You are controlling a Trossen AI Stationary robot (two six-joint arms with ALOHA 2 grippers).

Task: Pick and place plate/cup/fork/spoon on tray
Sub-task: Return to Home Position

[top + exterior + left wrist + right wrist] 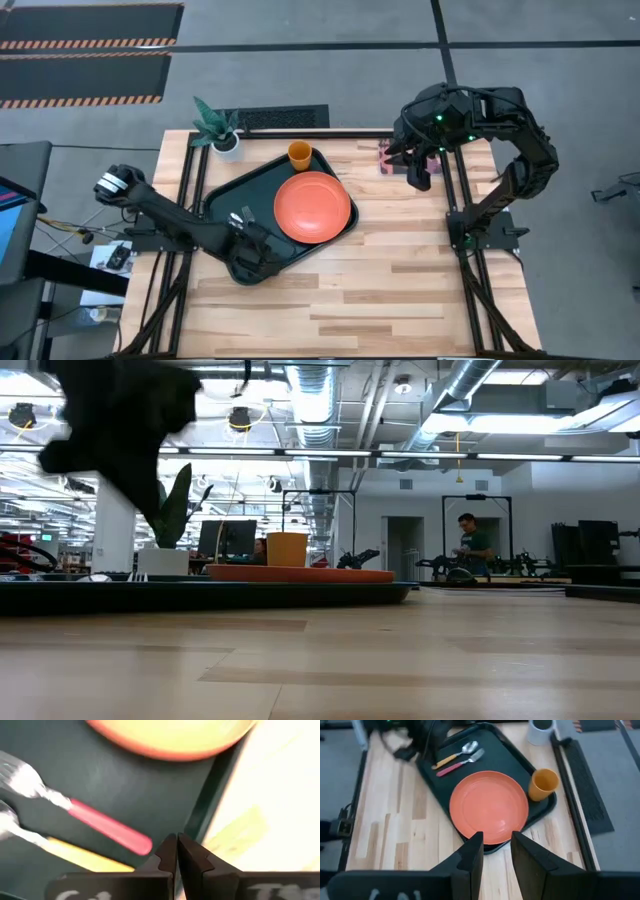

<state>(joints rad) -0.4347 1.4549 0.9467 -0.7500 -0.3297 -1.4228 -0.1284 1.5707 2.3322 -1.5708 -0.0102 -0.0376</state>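
The dark green tray [225, 195] lies on the table's left half. On it rest the orange-red plate [312, 207], the orange-yellow cup [299, 155] upright at the tray's far corner, and the red-handled fork [107, 827] and yellow-handled spoon [75, 855] side by side. My left gripper [177, 852] is shut and empty, above the tray's near end [262, 245], just beside the fork's handle end. My right gripper [496, 850] is open and empty, held back at the table's far right [415, 170], looking down on the plate [489, 806], cup [543, 784], fork [460, 764] and spoon [455, 755].
A white pot with a green plant [222, 135] stands at the far left beside the tray. A small reddish card [385, 158] lies by my right gripper. Bare wood [400, 290] spans the table's near and right parts. A person [470, 545] stands far off in the room.
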